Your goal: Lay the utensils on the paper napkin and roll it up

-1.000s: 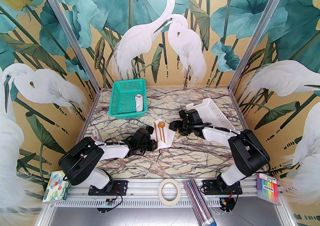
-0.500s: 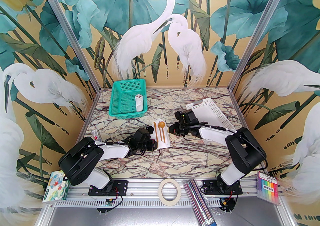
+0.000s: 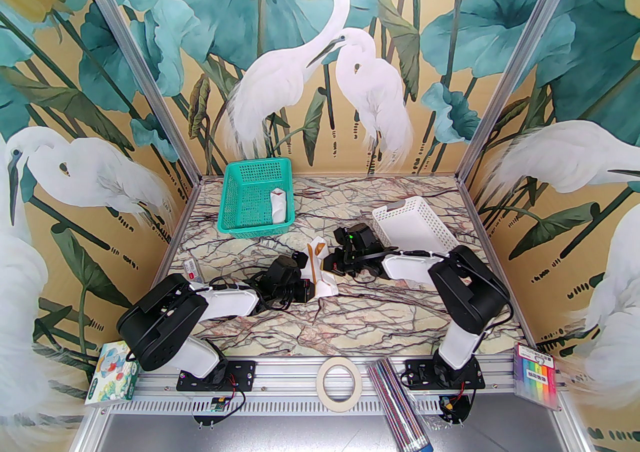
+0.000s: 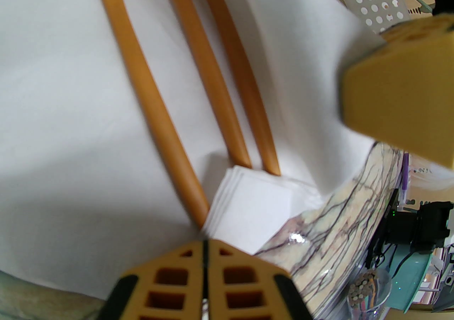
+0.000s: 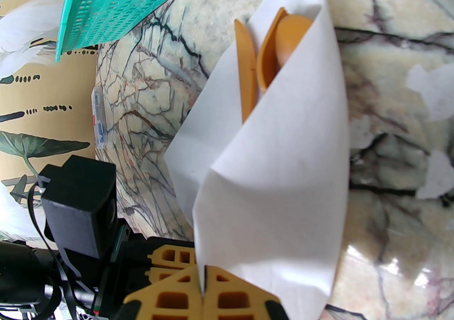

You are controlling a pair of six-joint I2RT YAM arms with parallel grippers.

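The paper napkin (image 3: 327, 282) lies mid-table with its right half lifted and folded leftwards over the utensils (image 3: 314, 262). In the right wrist view the napkin (image 5: 283, 169) forms a cone around the knife (image 5: 246, 70) and the spoon bowl (image 5: 287, 38). My right gripper (image 5: 204, 276) is shut on the napkin's edge. The left wrist view shows three orange-brown handles (image 4: 142, 63) side by side on the napkin (image 4: 53, 99). My left gripper (image 4: 205, 247) is shut at its folded near corner (image 4: 248, 205). From above, the left gripper (image 3: 310, 290) sits at the napkin's near-left edge and the right gripper (image 3: 331, 265) just right of it.
A teal basket (image 3: 235, 219) at the back left holds another white rolled bundle (image 3: 279, 204). A white perforated basket (image 3: 425, 219) stands behind the right arm. A small packet (image 3: 191, 269) lies by the left wall. A tape roll (image 3: 320, 380) and a striped tube (image 3: 395, 405) rest on the front rail.
My right gripper has moved left with the napkin's right edge, folding it over the spoon and the other utensils. The left arm has stayed put.
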